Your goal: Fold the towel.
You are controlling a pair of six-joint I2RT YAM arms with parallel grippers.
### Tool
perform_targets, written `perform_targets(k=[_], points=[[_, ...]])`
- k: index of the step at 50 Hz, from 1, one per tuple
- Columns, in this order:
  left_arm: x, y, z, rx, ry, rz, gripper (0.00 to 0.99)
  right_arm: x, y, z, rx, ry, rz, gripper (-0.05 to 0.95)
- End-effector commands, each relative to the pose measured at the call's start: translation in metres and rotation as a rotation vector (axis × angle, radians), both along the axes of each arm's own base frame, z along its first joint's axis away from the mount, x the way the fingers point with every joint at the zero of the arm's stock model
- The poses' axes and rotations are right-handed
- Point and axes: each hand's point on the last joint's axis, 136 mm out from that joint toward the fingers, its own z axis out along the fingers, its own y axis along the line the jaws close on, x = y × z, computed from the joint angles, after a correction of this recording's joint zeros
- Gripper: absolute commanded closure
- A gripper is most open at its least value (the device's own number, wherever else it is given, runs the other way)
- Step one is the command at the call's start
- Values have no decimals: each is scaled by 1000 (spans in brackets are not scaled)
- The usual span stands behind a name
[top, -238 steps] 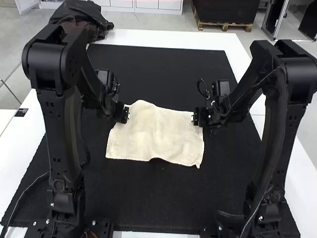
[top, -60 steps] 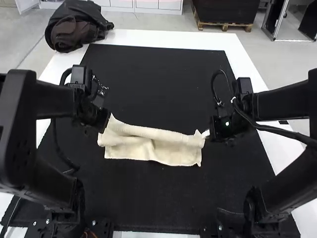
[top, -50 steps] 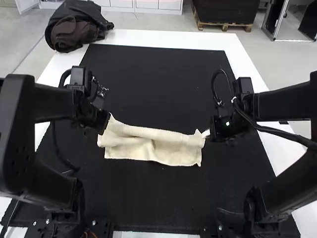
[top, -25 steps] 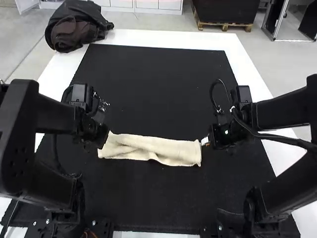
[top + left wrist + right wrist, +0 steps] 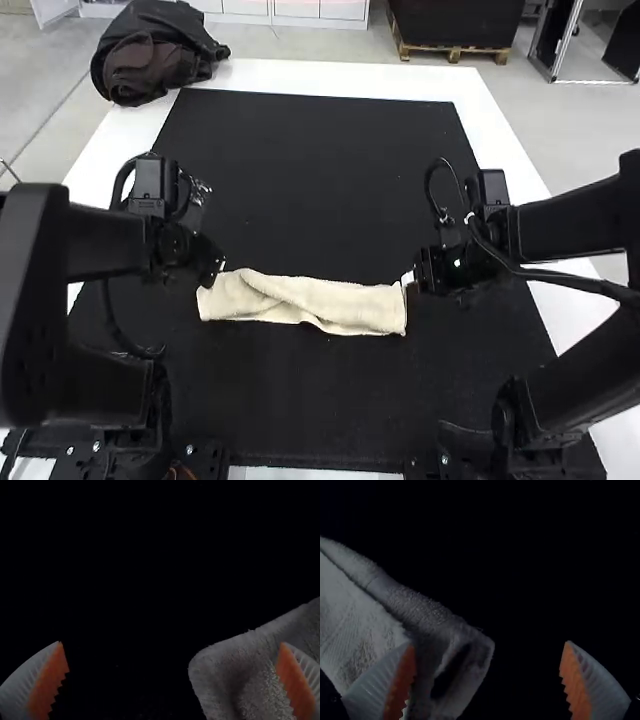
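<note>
Left hand (image 5: 217, 272) and right hand (image 5: 408, 281) gape wide; dim wrist views crop the towel (image 5: 345, 304).

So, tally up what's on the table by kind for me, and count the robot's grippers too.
Towel: 1
Black mat: 1
Dark bundle, a bag or jacket, can't tell which: 1
Grippers, the left gripper and the right gripper: 2
Total: 5
</note>
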Motion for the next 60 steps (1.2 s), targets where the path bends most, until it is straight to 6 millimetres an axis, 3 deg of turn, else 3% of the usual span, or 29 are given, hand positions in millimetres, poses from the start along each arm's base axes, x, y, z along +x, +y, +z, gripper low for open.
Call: perform_targets(k=[1,14,26,32,35,45,60], points=[[7,10,15,15,-44,27,28,12,3,19,30,-38,-16,236],[-3,6,8,-2,31,13,28,15,8,29,73,-30,-21,207],[3,8,29,-3,5,18,28,8,18,39,136,22,-6,207],[5,12,34,-8,-3,33,28,-4,23,36,171,84,8,205],[6,15,35,-7,-6,44,28,-12,23,33,168,117,13,141],[7,23,39,-7,-12,68,28,-13,23,42,160,130,21,85],[11,24,47,-4,-33,69,28,-18,18,24,104,171,42,87]])
